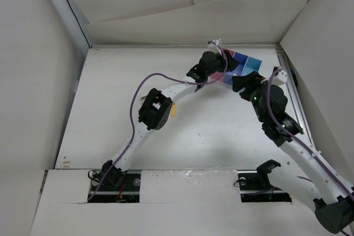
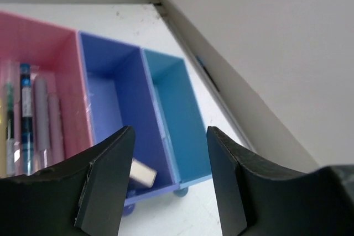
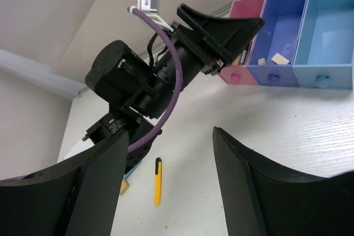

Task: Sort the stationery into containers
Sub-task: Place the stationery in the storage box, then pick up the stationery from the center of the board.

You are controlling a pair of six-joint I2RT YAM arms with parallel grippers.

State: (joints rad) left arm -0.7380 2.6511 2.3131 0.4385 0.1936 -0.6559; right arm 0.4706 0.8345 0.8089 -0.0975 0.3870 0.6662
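Yellow pen (image 3: 157, 181) flat on table (image 3: 310, 131), black tip probably away from right claw (image 3: 168, 132).

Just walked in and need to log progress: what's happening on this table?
The left gripper hangs open and empty over the dark blue compartment of the tray, which holds small pale blocks. Several pens already lie in the pink compartment. One yellow pen is on the table, unsorted. The right gripper is open, holding nothing.

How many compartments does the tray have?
3: pink compartment at the left end, dark blue compartment in the middle, cyan compartment at the right end. None seems hidden.
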